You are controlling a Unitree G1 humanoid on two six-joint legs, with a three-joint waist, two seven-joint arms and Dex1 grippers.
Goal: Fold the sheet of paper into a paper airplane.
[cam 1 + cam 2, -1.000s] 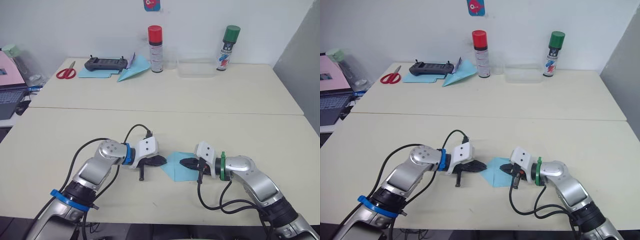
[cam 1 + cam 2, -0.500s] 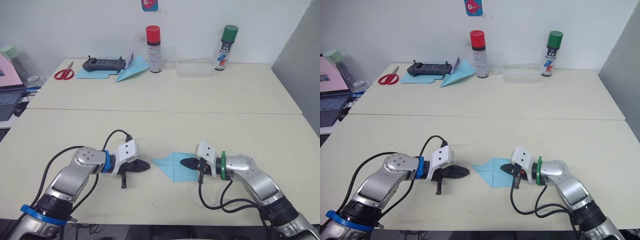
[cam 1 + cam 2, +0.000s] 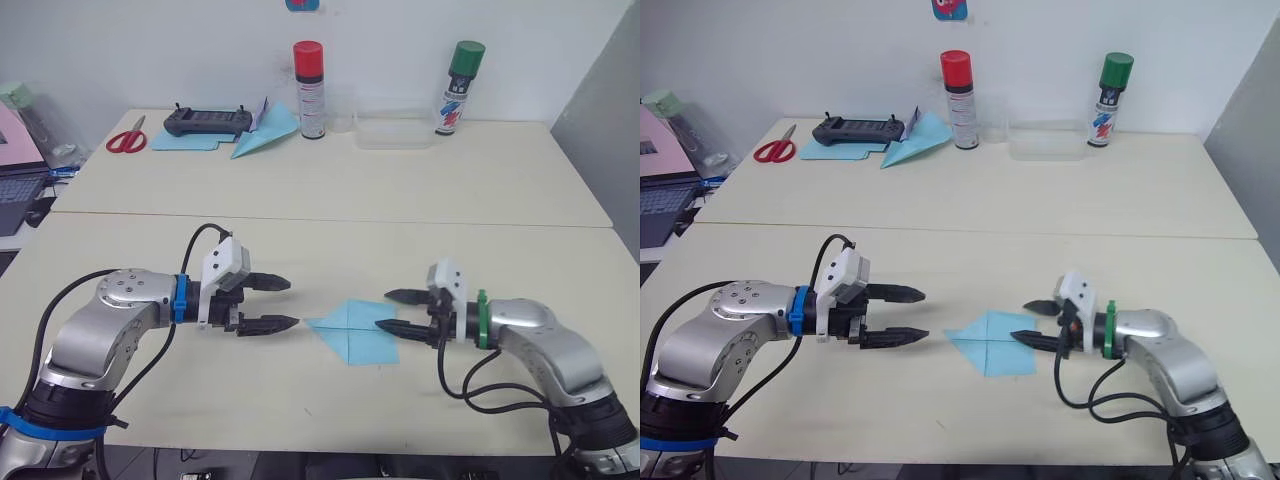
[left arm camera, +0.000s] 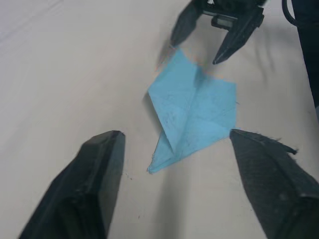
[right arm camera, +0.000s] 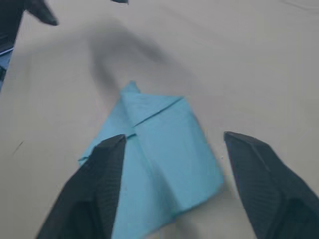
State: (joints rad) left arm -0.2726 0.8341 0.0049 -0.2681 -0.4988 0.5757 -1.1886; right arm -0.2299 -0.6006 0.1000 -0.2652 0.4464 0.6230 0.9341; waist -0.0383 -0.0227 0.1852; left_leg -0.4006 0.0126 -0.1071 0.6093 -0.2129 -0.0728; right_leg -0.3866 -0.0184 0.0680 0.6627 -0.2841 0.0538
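Thin light-blue sheet of paper (image 3: 353, 329), creased and folded to a pointed wedge — lies flat on the near cream table (image 3: 330, 400), point towards the robot's left.

Left gripper (image 3: 280, 304): to the paper's left, two black fingers spread, tips just short of the point, not touching.

Right gripper (image 3: 391, 311): to the paper's right, fingers spread; one fingertip (image 3: 383, 325) over the sheet's right edge, contact cannot be told.

Beyond the paper, far table: red-capped spray can (image 3: 310, 75), green-capped spray can (image 3: 459, 86), clear plastic tray (image 3: 392, 134), slim-nosed light-blue paper dart (image 3: 264, 134), black controller (image 3: 208, 122), red-handled scissors (image 3: 126, 141).
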